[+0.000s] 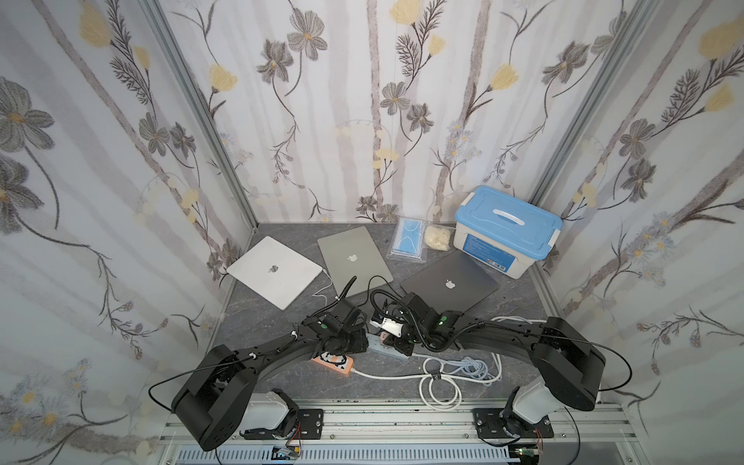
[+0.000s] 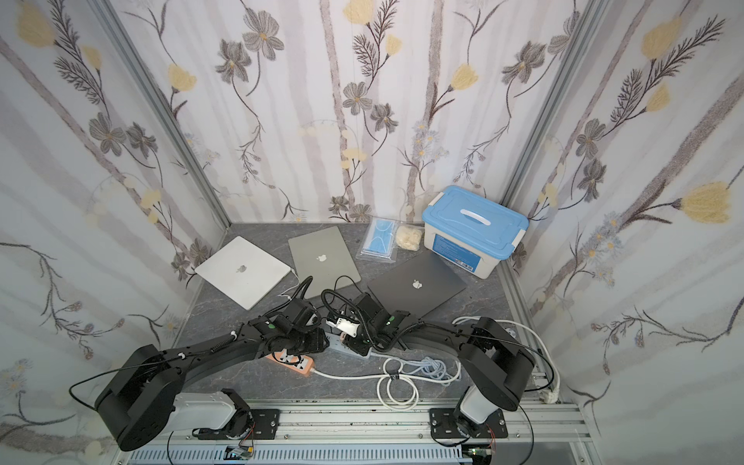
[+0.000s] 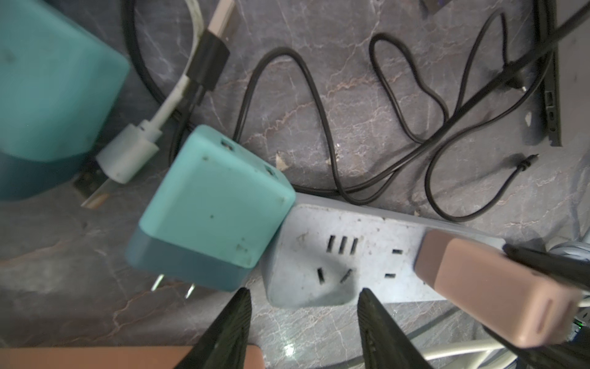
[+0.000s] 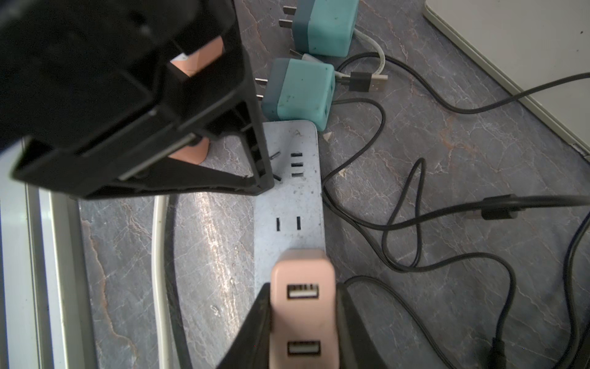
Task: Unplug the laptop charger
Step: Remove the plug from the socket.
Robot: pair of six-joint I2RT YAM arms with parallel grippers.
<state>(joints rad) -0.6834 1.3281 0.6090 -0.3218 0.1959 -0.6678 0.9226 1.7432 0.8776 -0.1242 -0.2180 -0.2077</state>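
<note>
A pink two-port charger [image 4: 303, 306] stands on the grey-blue power strip [image 4: 289, 204], its prongs hidden. My right gripper [image 4: 303, 287] is shut on its sides. The left wrist view shows the same charger [image 3: 479, 281] with a black finger [image 3: 542, 265] against it. My left gripper [image 3: 304, 292] is open, its tips on either side of the strip's free end [image 3: 319, 281], nothing pinched. In both top views the two grippers [image 1: 356, 338] [image 1: 392, 338] meet over the strip [image 2: 342, 346] at the table's middle front.
Two unplugged teal chargers [image 3: 217, 204] [image 3: 48, 80] lie at the strip's end among loose black cables [image 3: 319, 111]. An orange power strip [image 1: 336, 364] lies under the left arm. Three closed laptops [image 1: 273, 269] [image 1: 354, 257] [image 1: 451, 284], a mask pack [image 1: 408, 239] and a blue-lidded box [image 1: 505, 229] sit behind.
</note>
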